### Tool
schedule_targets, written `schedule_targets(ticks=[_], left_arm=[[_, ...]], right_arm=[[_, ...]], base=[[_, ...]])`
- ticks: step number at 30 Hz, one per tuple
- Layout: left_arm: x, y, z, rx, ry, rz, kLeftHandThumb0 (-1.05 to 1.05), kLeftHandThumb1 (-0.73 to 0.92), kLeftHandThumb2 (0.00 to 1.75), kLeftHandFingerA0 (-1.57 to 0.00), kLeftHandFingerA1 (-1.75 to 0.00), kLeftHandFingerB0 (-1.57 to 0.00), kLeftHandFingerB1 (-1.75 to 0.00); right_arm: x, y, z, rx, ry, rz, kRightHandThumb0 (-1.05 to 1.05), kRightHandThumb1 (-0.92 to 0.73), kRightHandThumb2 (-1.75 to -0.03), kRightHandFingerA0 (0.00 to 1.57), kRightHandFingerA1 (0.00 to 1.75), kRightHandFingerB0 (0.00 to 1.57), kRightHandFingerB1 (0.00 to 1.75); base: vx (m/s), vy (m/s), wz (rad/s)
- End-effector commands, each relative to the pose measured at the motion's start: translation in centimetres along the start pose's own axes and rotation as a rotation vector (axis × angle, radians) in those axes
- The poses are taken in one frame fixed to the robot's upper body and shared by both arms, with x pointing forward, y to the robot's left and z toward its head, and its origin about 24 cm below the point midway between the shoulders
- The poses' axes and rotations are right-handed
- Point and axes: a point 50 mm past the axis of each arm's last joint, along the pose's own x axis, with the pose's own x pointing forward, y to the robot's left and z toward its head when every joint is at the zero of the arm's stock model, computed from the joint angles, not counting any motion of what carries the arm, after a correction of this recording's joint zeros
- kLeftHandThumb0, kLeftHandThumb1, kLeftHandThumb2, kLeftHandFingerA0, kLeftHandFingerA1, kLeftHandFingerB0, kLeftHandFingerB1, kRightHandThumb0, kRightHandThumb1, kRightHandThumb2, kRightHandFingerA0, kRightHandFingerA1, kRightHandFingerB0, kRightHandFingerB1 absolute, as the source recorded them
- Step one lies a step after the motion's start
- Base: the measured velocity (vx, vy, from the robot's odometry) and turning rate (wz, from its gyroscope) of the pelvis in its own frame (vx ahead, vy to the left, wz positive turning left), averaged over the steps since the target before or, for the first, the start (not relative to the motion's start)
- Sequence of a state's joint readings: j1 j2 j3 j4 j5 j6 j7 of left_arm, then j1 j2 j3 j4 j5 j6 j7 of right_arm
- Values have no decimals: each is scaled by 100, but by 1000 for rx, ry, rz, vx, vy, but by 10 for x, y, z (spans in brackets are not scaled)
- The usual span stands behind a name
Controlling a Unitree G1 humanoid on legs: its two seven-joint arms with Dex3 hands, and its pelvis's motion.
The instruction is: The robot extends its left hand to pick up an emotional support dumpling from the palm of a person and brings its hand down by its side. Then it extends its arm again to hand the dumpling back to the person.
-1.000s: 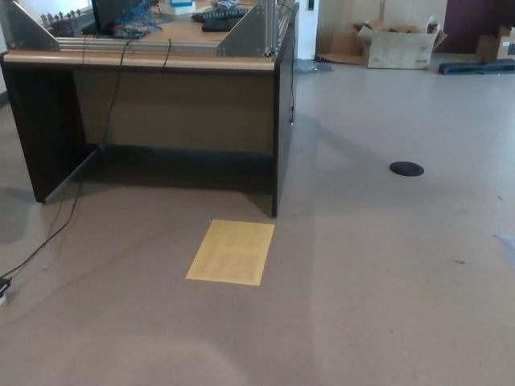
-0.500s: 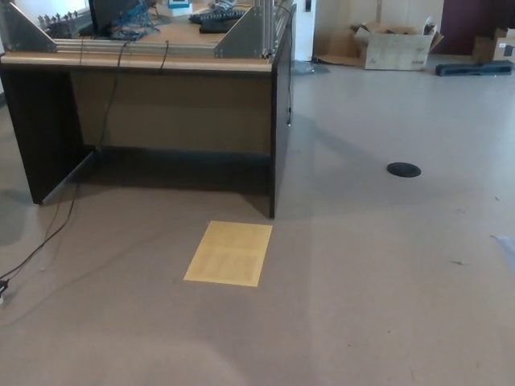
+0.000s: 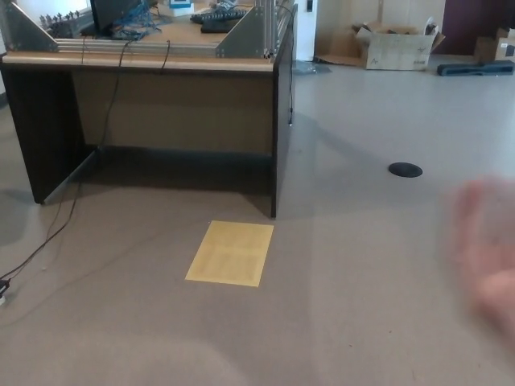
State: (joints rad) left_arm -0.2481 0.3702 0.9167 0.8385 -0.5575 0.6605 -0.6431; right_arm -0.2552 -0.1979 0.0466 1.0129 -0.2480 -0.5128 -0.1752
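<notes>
A person's hand shows as a pale, motion-blurred shape at the right edge of the head view. It is too blurred to tell whether anything lies on it. No dumpling is visible anywhere. Neither of my hands nor any part of my arms shows.
A dark desk with metal brackets and cables stands at the upper left. A yellow sheet lies on the floor before it. A black floor disc sits to the right, a cardboard box at the back. A cable trails at left.
A person's blurred hand has come into view from the right edge. The camera has shifted very slightly; the desk, sheet and disc lie as before.
</notes>
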Motion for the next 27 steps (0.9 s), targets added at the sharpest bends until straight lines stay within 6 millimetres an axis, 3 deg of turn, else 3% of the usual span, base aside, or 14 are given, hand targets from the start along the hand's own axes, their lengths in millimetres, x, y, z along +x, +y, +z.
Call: schedule_targets(ticks=[1, 10, 11, 14, 17, 18, 19, 20, 23, 24, 26, 27], left_arm=[[-2, -2, 12, 36, -46, -18, -24, 75, 66, -94, -147, -70, -85], [-2, -4, 14, 38, -80, -38, -20, 72, 63, -95, -139, -73, -76], [2, -21, 26, 119, -118, -92, -17, 84, 64, -90, -137, -80, -84], [8, -68, 49, 306, -214, -223, -11, 80, 65, -88, -137, -78, -82], [8, -72, 49, 316, -220, -226, -11, 80, 65, -88, -137, -78, -82], [11, -151, 67, 586, -292, -445, -8, 78, 64, -80, -137, -89, -70], [9, -173, 69, 661, -316, -509, -8, 78, 64, -80, -137, -89, -70], [5, -212, 67, 792, -354, -619, -9, 76, 64, -79, -141, -92, -66], [0, -240, 63, 940, -395, -704, -11, 77, 65, -85, -138, -92, -66], [-4, -264, 56, 1055, -430, -763, -17, 72, 62, -95, -127, -94, -71], [-15, -308, 36, 1254, -500, -893, -10, 73, 62, -96, -121, -93, -75], [-17, -316, 31, 1289, -509, -927, -10, 73, 62, -96, -121, -93, -75]], right_arm=[[3, -3, 2, -4, 6, -24, -30, -64, -59, 74, 49, 52, 39], [3, -3, 2, -12, 7, -13, -31, -65, -59, 73, 48, 52, 40], [5, -3, 4, -9, 2, -16, -30, -65, -59, 73, 48, 52, 40], [6, -3, 5, -8, -4, -21, -31, -64, -59, 73, 48, 52, 40], [6, -3, 5, -8, -4, -21, -31, -64, -59, 73, 48, 52, 40], [6, -4, 5, 3, -2, -27, -31, -65, -59, 73, 49, 53, 40], [6, -5, 5, 7, -1, -29, -31, -65, -59, 73, 49, 53, 40], [7, -5, 5, 2, 0, -32, -30, -64, -59, 73, 48, 52, 40], [8, -6, 6, -1, 1, -36, -31, -64, -59, 74, 48, 53, 40], [8, -7, 7, -2, -3, -38, -31, -64, -58, 74, 48, 53, 40], [10, -8, 9, -3, -8, -42, -32, -64, -58, 74, 48, 53, 40], [10, -8, 9, -3, -8, -42, -32, -64, -58, 74, 48, 53, 40]], base=[[0, 0, 0], [0, 0, 0], [0, 0, 0], [0, 0, 2], [0, 0, 0], [0, 0, 0], [0, 0, 0], [0, 0, 0], [0, 0, 0], [0, 0, 0], [0, 0, 0], [0, 0, 0]])
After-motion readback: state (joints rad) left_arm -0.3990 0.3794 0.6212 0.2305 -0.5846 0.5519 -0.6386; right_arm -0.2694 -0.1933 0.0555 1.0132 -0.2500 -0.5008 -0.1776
